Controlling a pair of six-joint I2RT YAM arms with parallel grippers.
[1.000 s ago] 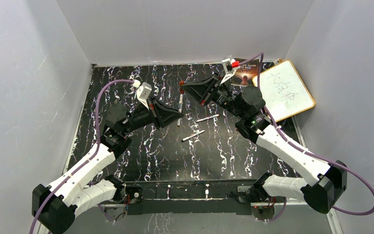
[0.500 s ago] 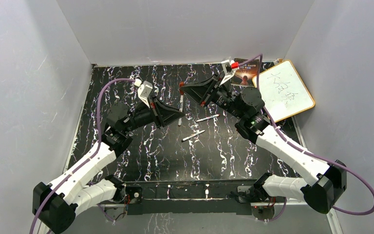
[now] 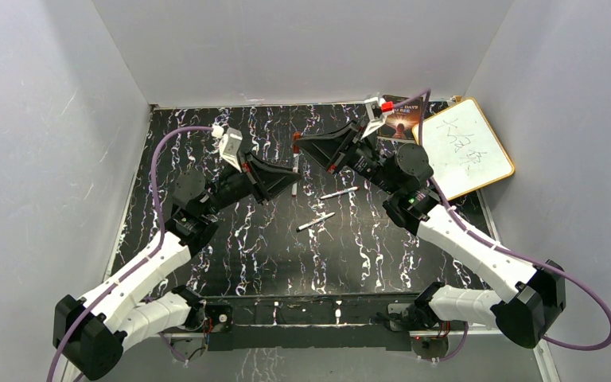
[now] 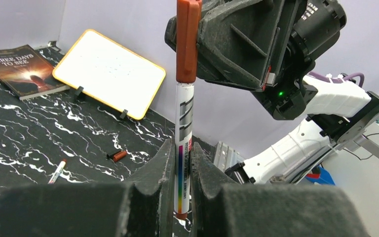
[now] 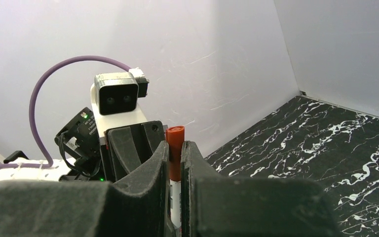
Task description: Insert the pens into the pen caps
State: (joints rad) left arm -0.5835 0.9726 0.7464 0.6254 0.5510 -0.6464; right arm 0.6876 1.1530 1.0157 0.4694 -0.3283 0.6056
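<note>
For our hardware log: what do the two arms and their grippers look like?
The left arm and right arm have white shells with black joints. The left gripper and right gripper are black, wedge-shaped, with two matte fingers. A purple cable trails along each, and a white camera block tops each wrist.

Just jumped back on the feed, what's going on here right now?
The left gripper is shut on a pen, holding it by its lower part. The right gripper is shut on a reddish-brown cap that sits over the pen's top end; I can't tell whether it's fully seated. Two other pens lie on the table, along with a loose cap.
</note>
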